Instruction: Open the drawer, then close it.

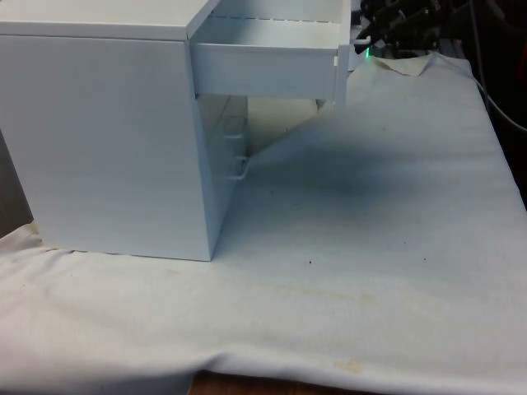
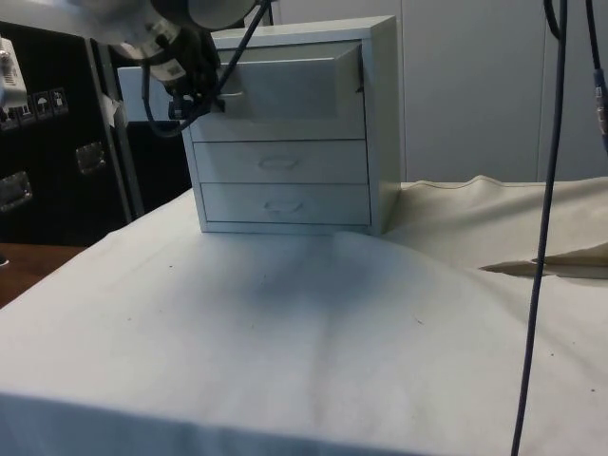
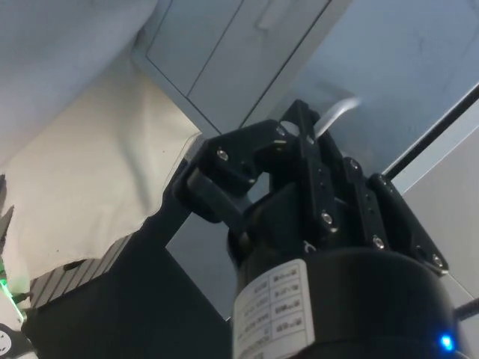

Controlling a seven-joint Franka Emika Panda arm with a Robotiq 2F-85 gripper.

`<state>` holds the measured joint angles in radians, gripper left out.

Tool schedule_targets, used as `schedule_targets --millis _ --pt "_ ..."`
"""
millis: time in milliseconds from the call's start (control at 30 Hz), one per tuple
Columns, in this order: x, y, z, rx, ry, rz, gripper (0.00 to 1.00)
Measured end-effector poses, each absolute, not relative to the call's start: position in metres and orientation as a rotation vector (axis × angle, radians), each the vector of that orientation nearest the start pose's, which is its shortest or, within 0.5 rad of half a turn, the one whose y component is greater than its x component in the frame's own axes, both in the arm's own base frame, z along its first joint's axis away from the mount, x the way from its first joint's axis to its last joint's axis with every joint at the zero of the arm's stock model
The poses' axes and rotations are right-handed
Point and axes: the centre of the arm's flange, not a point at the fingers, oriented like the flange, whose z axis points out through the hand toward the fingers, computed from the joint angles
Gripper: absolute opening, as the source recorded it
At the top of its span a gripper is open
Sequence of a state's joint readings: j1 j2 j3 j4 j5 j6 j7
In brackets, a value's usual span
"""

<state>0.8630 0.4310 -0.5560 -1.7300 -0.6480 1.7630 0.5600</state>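
A white chest of drawers [image 1: 107, 140] stands on the cloth at the front view's left. Its top drawer [image 1: 263, 59] is pulled far out toward the front view's right, and its inside looks empty. In the side view the top drawer [image 2: 285, 87] juts forward above two shut drawers [image 2: 280, 161]. My black gripper [image 2: 211, 98] is at that drawer's front, by the handle. From the front, the gripper [image 1: 361, 39] sits just past the drawer's front panel. In the wrist view the gripper [image 3: 299, 127] is shut on the white handle [image 3: 340, 111].
The white cloth [image 1: 370, 247] lies open in front of the chest, with raised folds [image 2: 532, 256] at the side view's right. A black cable [image 2: 546, 190] hangs down there. Dark cabinets [image 2: 57, 142] stand behind the arm.
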Motion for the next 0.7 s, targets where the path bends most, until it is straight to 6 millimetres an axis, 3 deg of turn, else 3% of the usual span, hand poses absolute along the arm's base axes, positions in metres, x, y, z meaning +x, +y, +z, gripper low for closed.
schedule_targets --millis 133,267,300,333,367,567,600,700 --pt "0.5994 0.1690 0.3701 2.242 -0.001 0.053 0.00" --pt "0.5993 0.1695 0.3700 2.243 -0.001 0.054 0.17" --pt "0.5993 0.1695 0.3700 2.243 -0.001 0.054 0.17" --pt "0.5993 0.1695 0.3700 2.243 -0.001 0.054 0.22" --pt "0.5992 0.1702 0.3699 2.244 -0.001 0.055 0.34" --pt "0.5991 0.1701 0.3698 2.243 -0.001 0.054 0.65" --pt "0.5991 0.1701 0.3698 2.243 -0.001 0.054 0.65" --pt "0.5991 0.1701 0.3698 2.243 -0.001 0.054 0.86"
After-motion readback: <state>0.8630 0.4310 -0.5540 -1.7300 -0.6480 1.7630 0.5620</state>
